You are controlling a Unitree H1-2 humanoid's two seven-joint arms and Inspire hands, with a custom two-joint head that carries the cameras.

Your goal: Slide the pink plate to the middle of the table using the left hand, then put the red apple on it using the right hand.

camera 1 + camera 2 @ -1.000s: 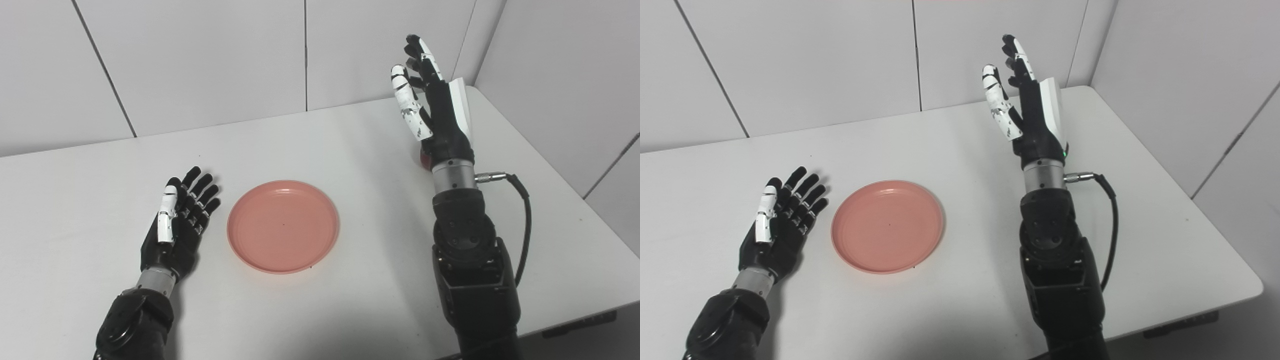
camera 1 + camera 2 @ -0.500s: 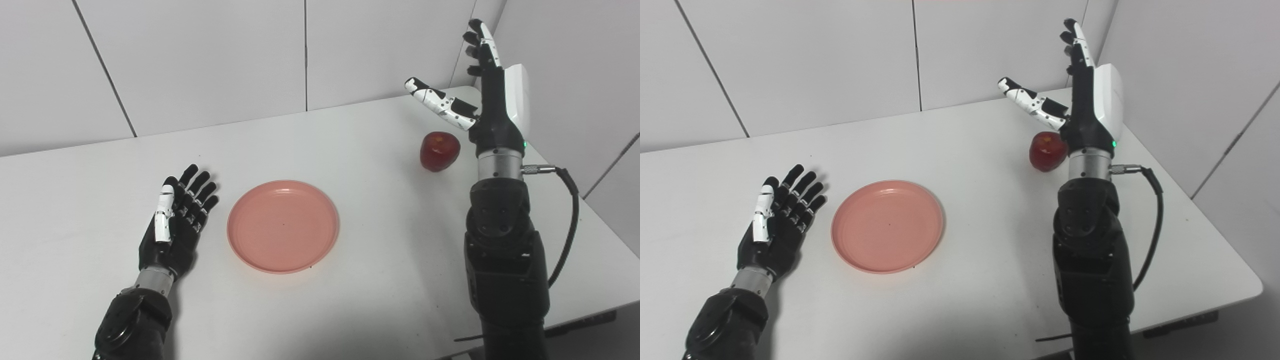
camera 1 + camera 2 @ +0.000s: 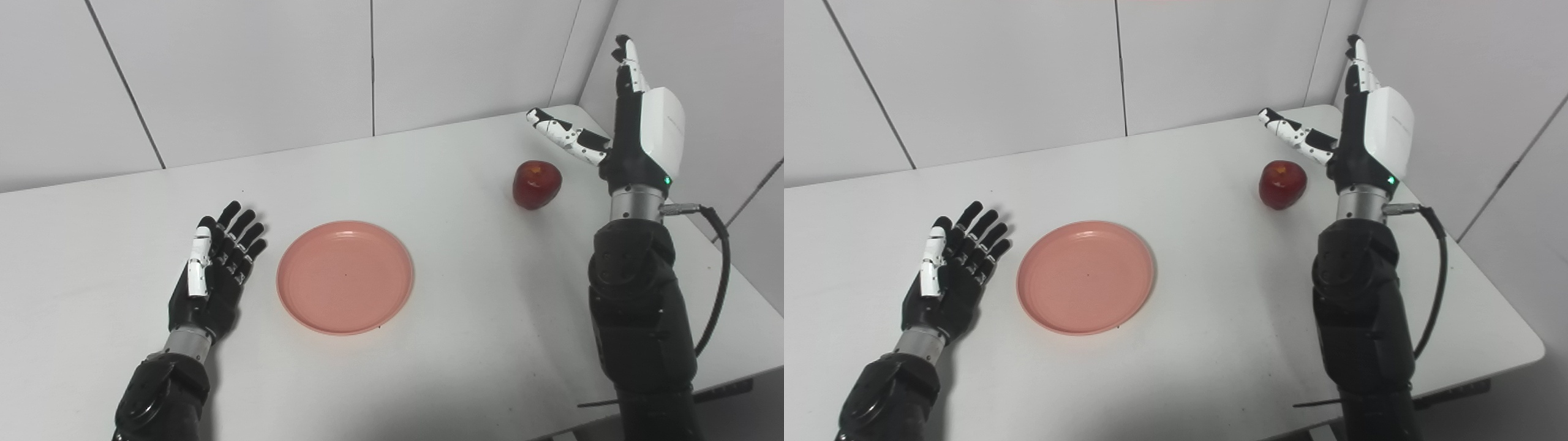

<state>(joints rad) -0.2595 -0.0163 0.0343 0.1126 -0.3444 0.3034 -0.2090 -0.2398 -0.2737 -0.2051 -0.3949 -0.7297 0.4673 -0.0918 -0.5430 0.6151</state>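
Two head cameras, side by side, both angled down and forward over the white table (image 3: 429,171) from the robot's own side. Both arms enter from the bottom edge. Far wall panels fill the top of each view; the right side wall closes the corner. Range is moderate: nearly the whole tabletop fits. Both views share the same scene, offset sideways: the pink plate (image 3: 345,277) sits nearer centre in the left eye view, further left in the right eye view, which shows more of the table's right edge.
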